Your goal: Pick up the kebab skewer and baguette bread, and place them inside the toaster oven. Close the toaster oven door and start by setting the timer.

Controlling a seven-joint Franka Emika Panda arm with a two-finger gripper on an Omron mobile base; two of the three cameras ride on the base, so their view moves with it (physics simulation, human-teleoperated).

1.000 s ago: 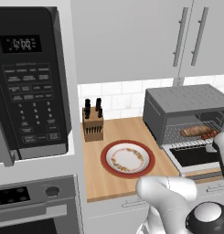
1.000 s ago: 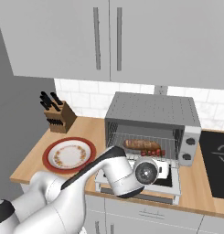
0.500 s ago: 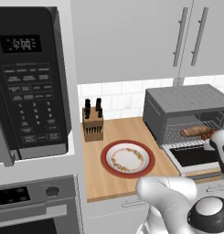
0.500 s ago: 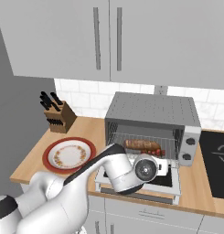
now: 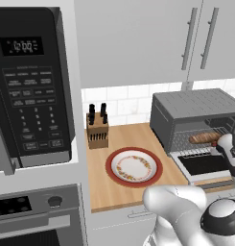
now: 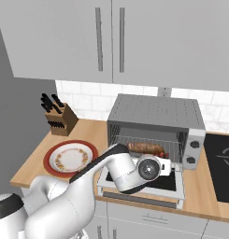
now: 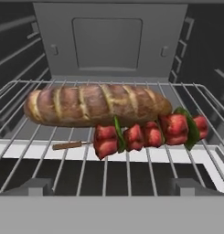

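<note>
The grey toaster oven (image 6: 155, 114) (image 5: 195, 108) stands on the counter with its door (image 6: 144, 186) (image 5: 203, 164) dropped open. On its wire rack (image 7: 109, 160) lies the golden-brown baguette bread (image 7: 95, 104) (image 5: 205, 138), and the kebab skewer (image 7: 147, 131) (image 6: 146, 148) rests against the loaf's front. My gripper (image 7: 109, 186) (image 6: 152, 167) hovers over the lowered door, just outside the oven's mouth, facing the food. The jaws stand wide open with nothing between them.
A red-rimmed plate (image 5: 133, 167) (image 6: 70, 158) sits on the wooden counter left of the oven. A knife block (image 5: 97, 129) (image 6: 57, 120) stands by the tiled wall. The black microwave (image 5: 28, 86) looms at left; a cooktop (image 6: 221, 168) lies at right.
My hand has moved slightly closer to the oven's mouth, jaws still wide open. The baguette and skewer have not moved on the rack.
</note>
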